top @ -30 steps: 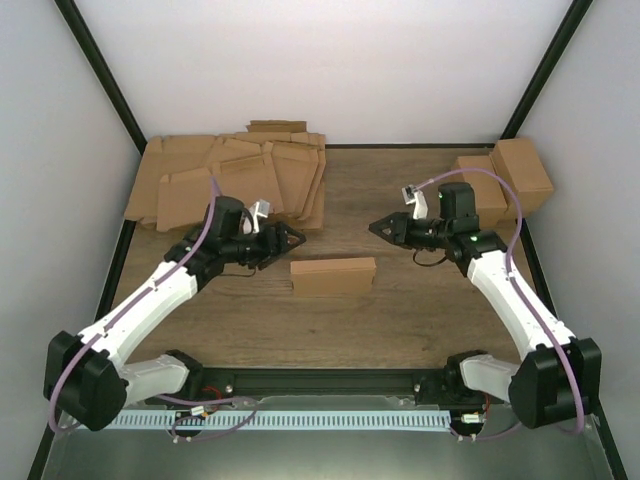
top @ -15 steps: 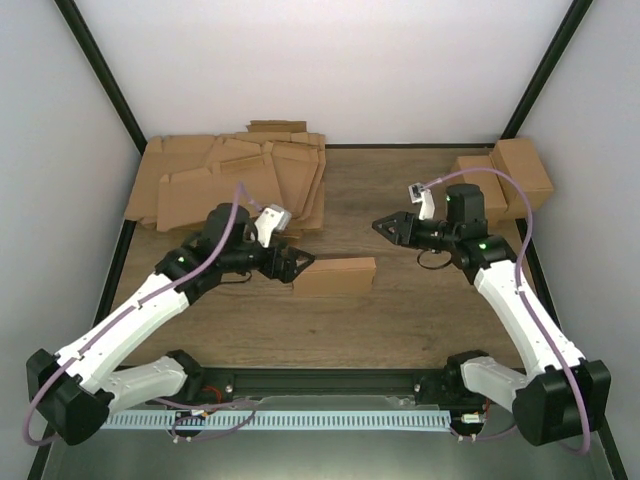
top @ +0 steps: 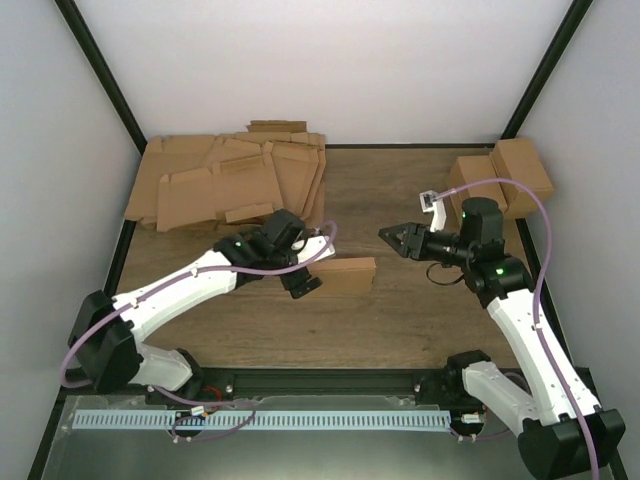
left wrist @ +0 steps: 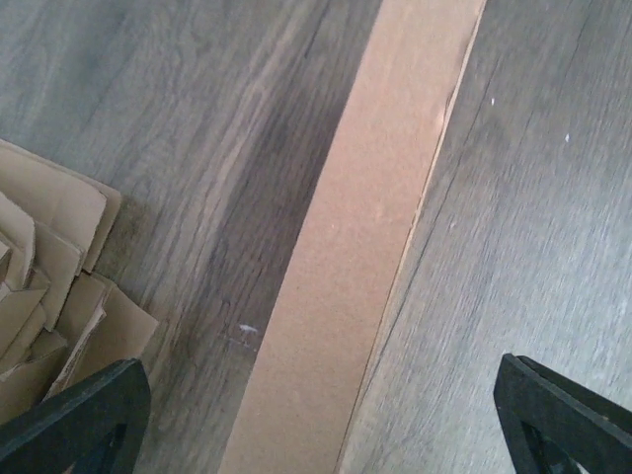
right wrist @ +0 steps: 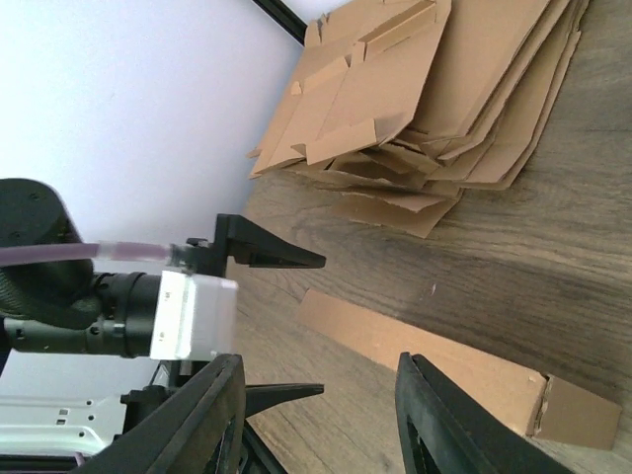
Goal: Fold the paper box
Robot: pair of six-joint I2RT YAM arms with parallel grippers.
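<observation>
Over one end of the paper box (top: 350,275), left gripper (top: 311,266) gapes empty; right gripper (top: 392,237) hangs clear, parted.

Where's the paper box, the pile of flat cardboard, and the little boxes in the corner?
paper box (top: 350,275), top view, right half of its surface.
pile of flat cardboard sheets (top: 215,185), top view, a top sheet.
small cartons (top: 522,172), top view, top of the rear carton.

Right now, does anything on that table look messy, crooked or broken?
Only the pile of flat sheets at the far left stands out. It is fanned out and ragged, with edges not lined up and corners and tabs poking out. The box in the middle lies flat, square to the table edge, with no damage showing.
</observation>
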